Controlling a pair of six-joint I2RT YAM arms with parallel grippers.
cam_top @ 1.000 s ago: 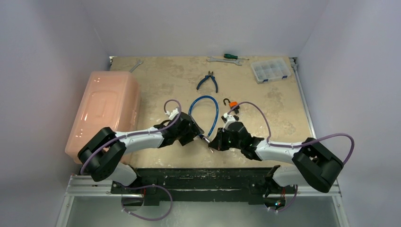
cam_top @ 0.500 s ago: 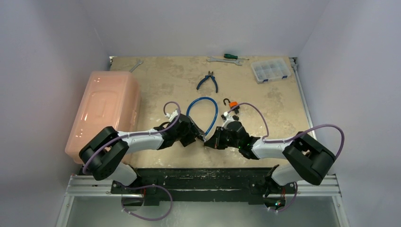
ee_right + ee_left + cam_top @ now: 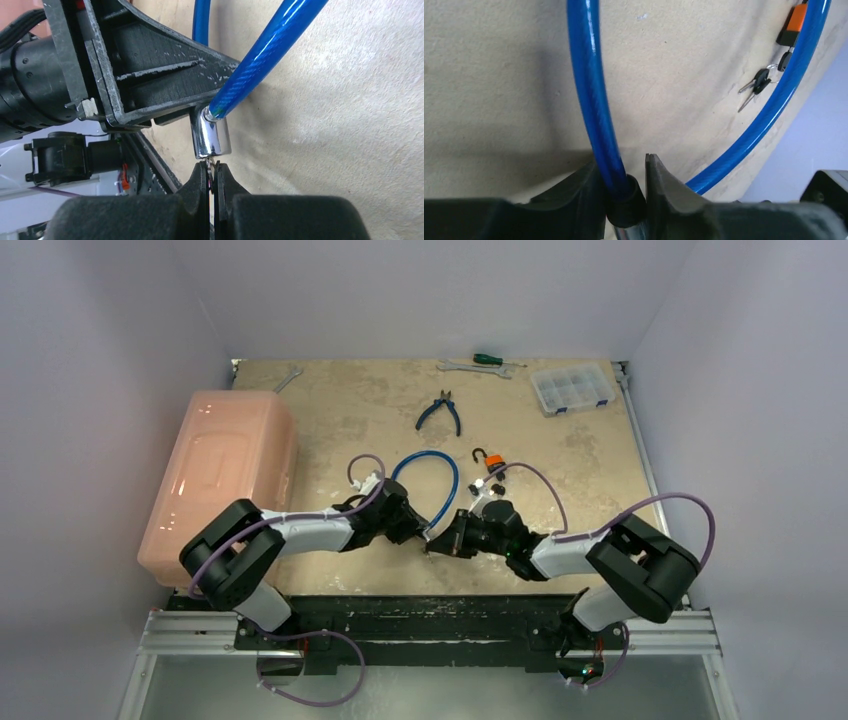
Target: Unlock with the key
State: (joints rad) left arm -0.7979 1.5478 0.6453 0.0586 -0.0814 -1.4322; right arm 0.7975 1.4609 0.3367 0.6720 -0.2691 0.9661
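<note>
A blue cable lock (image 3: pixel 432 466) loops on the tan table. My left gripper (image 3: pixel 415 529) is shut on the cable's black collar (image 3: pixel 625 200) just above the chrome lock cylinder (image 3: pixel 212 136). My right gripper (image 3: pixel 440 543) is shut on a thin key (image 3: pixel 211 167), whose tip meets the lower end of the chrome cylinder. The two grippers face each other at the table's front middle. A spare key bunch with an orange tag (image 3: pixel 795 25) lies beyond the cable loop; it also shows in the top view (image 3: pixel 493 466).
A pink plastic box (image 3: pixel 222 475) stands at the left. Blue-handled pliers (image 3: pixel 440 412), a wrench and green screwdriver (image 3: pixel 480 363), a clear parts organiser (image 3: pixel 571 389) and a small wrench (image 3: pixel 286 378) lie toward the back.
The right gripper and the lock end have shifted slightly left. The right gripper has closed in on the left one, bringing the key up to the cylinder. The cable loop has barely moved.
</note>
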